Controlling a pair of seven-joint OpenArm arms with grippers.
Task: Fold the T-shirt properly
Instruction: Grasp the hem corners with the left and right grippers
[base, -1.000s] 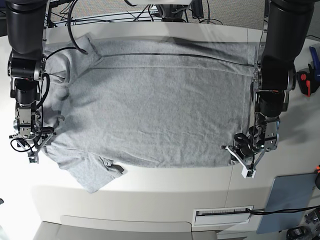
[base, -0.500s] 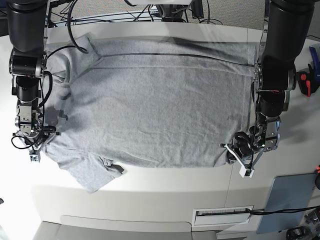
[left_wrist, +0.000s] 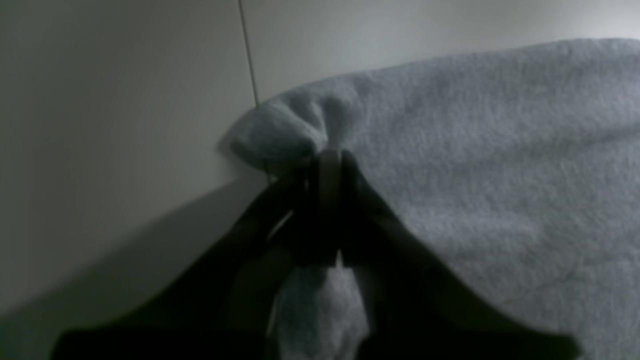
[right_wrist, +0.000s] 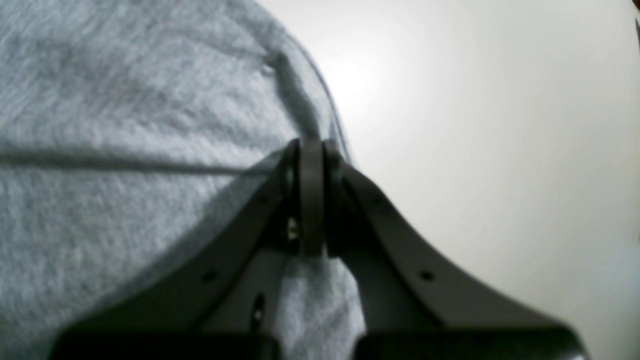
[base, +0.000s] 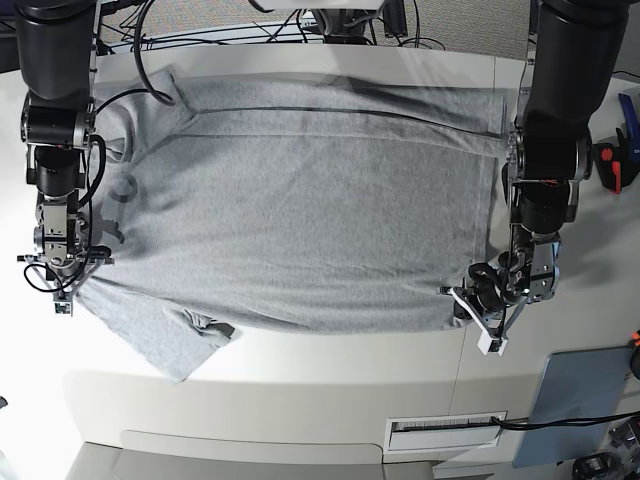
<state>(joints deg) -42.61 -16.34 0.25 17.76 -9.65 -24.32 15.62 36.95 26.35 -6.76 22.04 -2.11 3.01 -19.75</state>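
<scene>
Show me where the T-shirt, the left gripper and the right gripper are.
T-shirt (base: 310, 210): base view, middle of the grey cloth.
Left gripper (left_wrist: 327, 160): left wrist view, fingertips shut on the hem corner.
Right gripper (right_wrist: 311, 147): right wrist view, fingertips shut on the cloth edge.

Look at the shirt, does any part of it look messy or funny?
Yes. The T-shirt mostly lies flat, but the sleeve by the right gripper sticks out crumpled and folded over. The corner pinched by the left gripper is bunched up too.
</scene>
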